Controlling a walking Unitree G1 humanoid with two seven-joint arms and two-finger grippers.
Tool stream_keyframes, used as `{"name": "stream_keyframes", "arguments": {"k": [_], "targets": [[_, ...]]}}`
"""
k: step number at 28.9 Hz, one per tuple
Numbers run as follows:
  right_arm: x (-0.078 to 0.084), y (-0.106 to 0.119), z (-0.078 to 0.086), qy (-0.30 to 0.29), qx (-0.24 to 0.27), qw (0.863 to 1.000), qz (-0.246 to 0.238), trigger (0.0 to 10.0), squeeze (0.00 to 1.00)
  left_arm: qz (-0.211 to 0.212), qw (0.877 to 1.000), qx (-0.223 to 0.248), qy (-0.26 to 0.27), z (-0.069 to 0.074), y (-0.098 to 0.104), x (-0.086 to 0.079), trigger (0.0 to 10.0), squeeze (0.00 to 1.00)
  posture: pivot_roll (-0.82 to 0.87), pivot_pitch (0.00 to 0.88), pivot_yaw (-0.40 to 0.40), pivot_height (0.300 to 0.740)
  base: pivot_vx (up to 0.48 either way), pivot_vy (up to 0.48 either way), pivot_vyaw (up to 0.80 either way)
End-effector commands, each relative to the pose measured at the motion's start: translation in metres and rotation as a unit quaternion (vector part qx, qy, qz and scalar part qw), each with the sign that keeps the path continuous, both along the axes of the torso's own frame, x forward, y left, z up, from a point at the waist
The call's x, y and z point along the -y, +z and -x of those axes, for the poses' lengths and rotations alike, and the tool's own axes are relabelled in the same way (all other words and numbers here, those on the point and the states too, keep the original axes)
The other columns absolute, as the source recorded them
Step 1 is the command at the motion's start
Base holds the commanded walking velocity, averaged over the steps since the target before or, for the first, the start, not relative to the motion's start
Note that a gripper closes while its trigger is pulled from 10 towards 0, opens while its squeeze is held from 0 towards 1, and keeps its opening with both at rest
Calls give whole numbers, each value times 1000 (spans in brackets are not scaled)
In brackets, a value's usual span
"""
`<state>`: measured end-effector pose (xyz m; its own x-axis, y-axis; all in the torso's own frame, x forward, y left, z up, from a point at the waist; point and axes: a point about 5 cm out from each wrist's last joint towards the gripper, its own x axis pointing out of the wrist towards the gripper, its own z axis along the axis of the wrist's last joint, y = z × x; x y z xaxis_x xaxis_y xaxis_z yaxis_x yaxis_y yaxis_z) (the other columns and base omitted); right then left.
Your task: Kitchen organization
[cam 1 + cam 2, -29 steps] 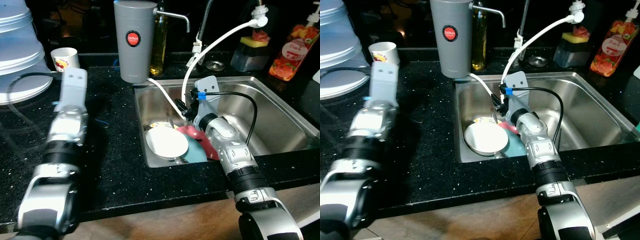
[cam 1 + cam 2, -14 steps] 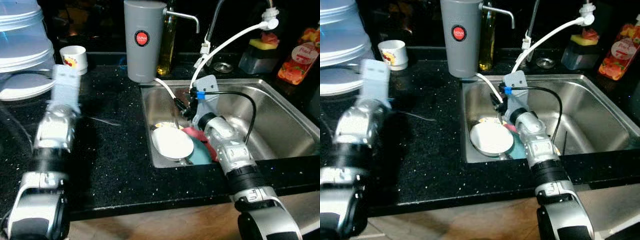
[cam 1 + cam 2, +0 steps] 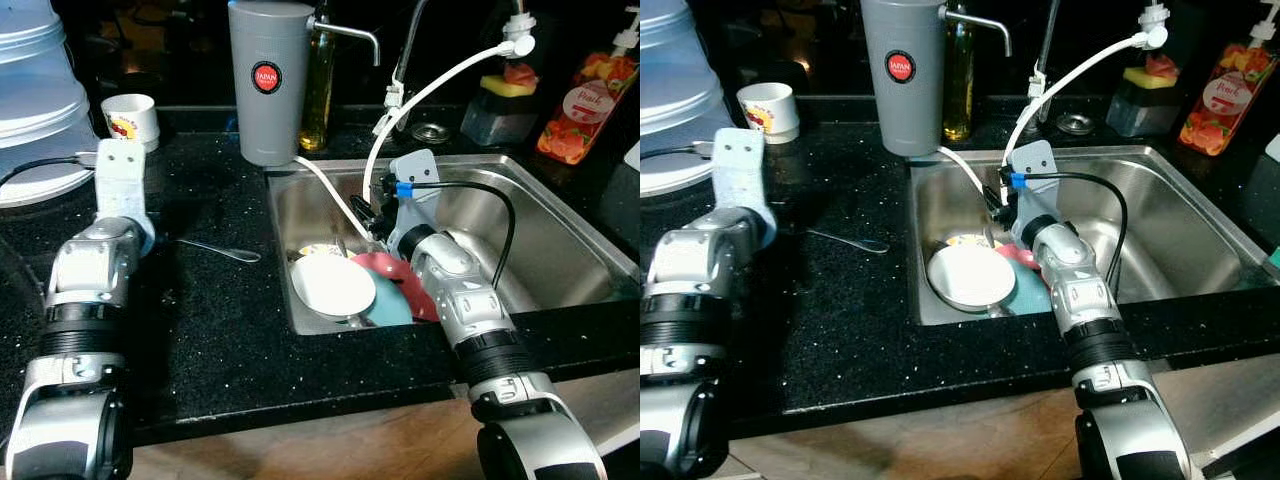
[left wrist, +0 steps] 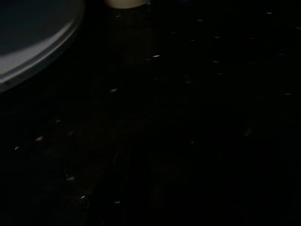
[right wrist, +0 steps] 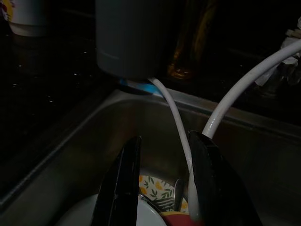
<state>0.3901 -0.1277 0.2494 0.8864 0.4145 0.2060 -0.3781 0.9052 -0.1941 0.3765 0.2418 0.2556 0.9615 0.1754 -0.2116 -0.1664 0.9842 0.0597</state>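
**Sink dishes next**

At frame left, the left gripper (image 3: 120, 172) rests over the black desk (image 3: 220, 320); its fingers can't be judged. A spoon (image 3: 215, 248) lies centre-left. Centre, the right gripper (image 5: 162, 188) hangs parted above the white plate (image 3: 333, 285) in the sink (image 3: 560, 230), probably reaching for a dish: descend, then close.

We count four dishes in the sink (image 3: 560, 215) — a white bowl (image 3: 333, 285), a red plate (image 3: 392, 272), a teal plate (image 3: 392, 306) and a floral plate. On the counter (image 3: 230, 330) — one spoon (image 3: 215, 248), one paper cup (image 3: 129, 116), one grey water filter (image 3: 268, 80).
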Motion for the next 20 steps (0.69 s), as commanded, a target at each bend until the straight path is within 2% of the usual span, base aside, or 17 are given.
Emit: {"name": "stream_keyframes", "arguments": {"k": [1,2,3,7,14,15,16,18,20], "targets": [[2,-2,-1,0,-1,1000,-1,10000,0,14,999,-29,-1,4,-14,-7,10000,0,75,103,-49,740,0,0,0],[2,-1,-1,0,-1,1000,-1,10000,0,37,999,-27,-16,6,-17,-5,2706,0,75,103,-49,740,0,0,0],[1,-1,-1,1,-1,1000,-1,10000,0,60,998,-19,-30,7,-17,-3,0,0,75,103,-49,740,0,0,0],[2,-1,-1,1,0,1000,-1,10000,0,90,995,-9,-39,9,-18,-1,0,0,73,97,-48,740,0,0,0],[2,-1,-1,0,0,1000,-2,10000,0,105,994,11,-27,8,-12,-3,0,0,74,100,-48,740,0,0,0],[3,-1,-1,-1,0,1000,-3,10000,0,104,993,40,-28,6,-3,-3,0,0,74,101,-49,740,0,0,0],[3,-1,-1,-1,0,1000,-3,10000,0,104,993,40,-28,6,-3,-3,0,0,74,101,-49,740,0,0,0],[3,0,-1,-2,0,1000,-5,10000,0,109,990,90,-27,4,13,-4,0,0,75,101,-49,740,0,0,0],[3,0,-1,-2,0,1000,-6,10000,0,116,987,108,-30,4,20,-3,0,0,75,101,-49,740,0,0,0]]}}
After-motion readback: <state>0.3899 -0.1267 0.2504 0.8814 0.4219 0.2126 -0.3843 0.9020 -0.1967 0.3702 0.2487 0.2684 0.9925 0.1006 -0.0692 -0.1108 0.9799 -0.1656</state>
